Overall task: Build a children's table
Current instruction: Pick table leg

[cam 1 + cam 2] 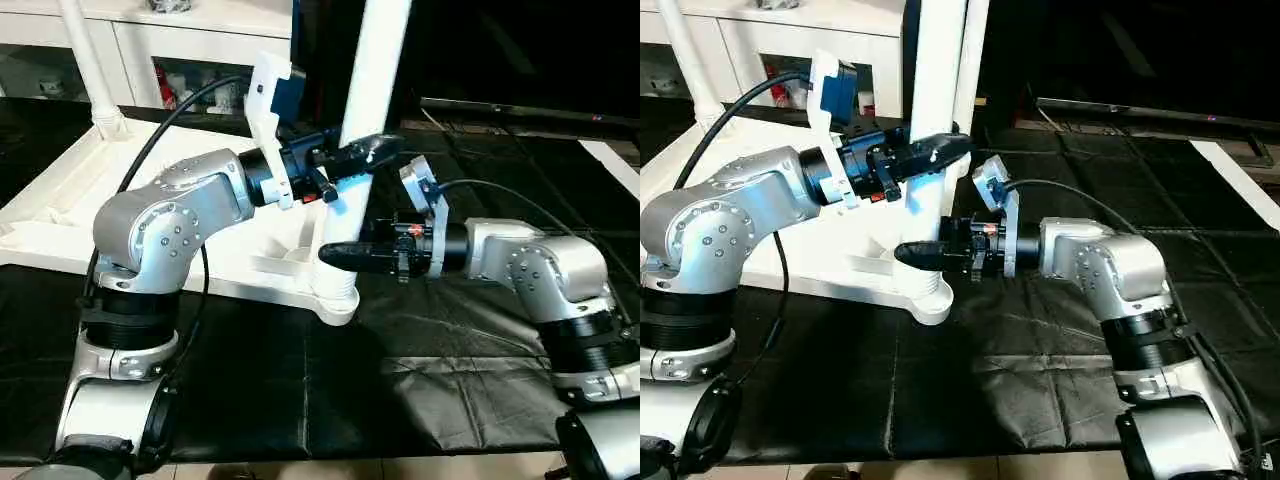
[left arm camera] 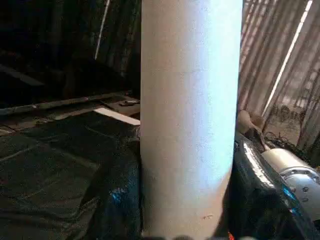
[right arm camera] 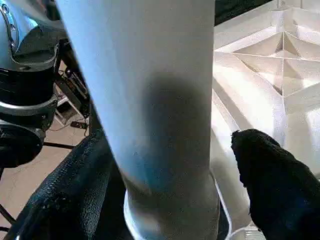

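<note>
Black sheeting covers the worktop point(image 1: 420, 380), with a white cabinet point(image 1: 150, 40) behind it at the far edge; on the sheeting lies the white tabletop point(image 1: 60, 200), ribbed underside up; an upright leg point(image 1: 372, 70) stands in the near corner socket point(image 1: 335, 290) of the tabletop, and a second leg point(image 1: 90, 60) rises from the far corner; the left gripper point(image 1: 365, 155) reaches in from the left with its fingers point(image 2: 115, 200) clenched around the upright leg partway up; the right gripper point(image 1: 340, 257) comes from the right, lower down just above the socket, its fingers point(image 3: 280, 180) spread to either side of the leg, one standing off from it rather than pressing it.
</note>
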Available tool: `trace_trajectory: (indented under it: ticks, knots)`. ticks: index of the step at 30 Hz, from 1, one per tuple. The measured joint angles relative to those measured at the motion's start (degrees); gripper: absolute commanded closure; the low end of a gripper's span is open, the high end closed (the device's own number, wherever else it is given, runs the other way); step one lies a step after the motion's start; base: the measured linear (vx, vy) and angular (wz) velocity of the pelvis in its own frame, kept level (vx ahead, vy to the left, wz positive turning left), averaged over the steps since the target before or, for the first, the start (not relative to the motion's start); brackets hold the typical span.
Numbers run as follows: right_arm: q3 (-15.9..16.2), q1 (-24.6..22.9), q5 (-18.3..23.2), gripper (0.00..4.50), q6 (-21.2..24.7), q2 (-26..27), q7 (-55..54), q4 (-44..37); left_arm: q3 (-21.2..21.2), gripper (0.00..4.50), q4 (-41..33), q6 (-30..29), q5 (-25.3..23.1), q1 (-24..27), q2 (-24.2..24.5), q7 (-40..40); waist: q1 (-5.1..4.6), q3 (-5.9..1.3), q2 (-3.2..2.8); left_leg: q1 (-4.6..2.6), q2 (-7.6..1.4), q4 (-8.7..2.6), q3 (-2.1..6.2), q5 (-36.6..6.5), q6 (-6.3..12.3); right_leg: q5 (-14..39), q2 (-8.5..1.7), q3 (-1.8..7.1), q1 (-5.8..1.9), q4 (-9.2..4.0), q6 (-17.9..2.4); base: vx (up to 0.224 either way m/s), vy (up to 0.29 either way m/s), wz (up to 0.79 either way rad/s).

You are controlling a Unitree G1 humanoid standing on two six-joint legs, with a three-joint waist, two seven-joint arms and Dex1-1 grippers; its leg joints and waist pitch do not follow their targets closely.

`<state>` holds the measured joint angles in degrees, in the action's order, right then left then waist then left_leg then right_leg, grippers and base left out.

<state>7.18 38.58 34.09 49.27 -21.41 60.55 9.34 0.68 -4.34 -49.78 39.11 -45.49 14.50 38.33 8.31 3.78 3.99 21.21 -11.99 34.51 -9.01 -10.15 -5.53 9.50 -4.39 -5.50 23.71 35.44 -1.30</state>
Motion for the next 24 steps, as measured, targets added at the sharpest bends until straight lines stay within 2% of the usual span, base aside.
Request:
trace_trajectory:
  ticks: [2, 13, 24]
  knots:
    - [0.00, 0.00, 0.00, 0.54, -0.05, 0.00, 0.00, 0.00, -0.13, 2.66, 0.00, -0.05, 0.23, 0.00, -0.03, 0.14, -0.01, 0.00, 0.00, 0.00, 0.00, 0.00, 0.00, 0.00, 0.00, -0.01, 0.00, 0.00, 0.00, 0.00, -0.01, 0.000, 0.000, 0.00]
    - [0.04, 0.00, 0.06, 1.61, -0.15, 0.51, 1.13, -0.01, 0.08, 2.66, 0.02, -0.58, 0.98, -0.01, -1.15, -0.16, -0.03, 0.00, 0.02, -0.02, 0.00, 0.00, 0.00, 0.01, -0.01, 0.02, 0.00, 0.00, 0.00, 0.04, 0.04, 0.000, 0.000, 0.00]
    - [0.68, -0.01, -0.04, 2.38, -0.95, 0.98, 1.71, -0.22, 0.20, 2.66, 0.11, -1.06, 0.98, -0.01, -1.19, -0.60, -0.02, 0.00, 0.03, -0.02, 0.00, 0.00, 0.00, 0.01, -0.02, 0.02, 0.00, 0.00, 0.00, 0.07, 0.03, 0.000, 0.000, 0.00]
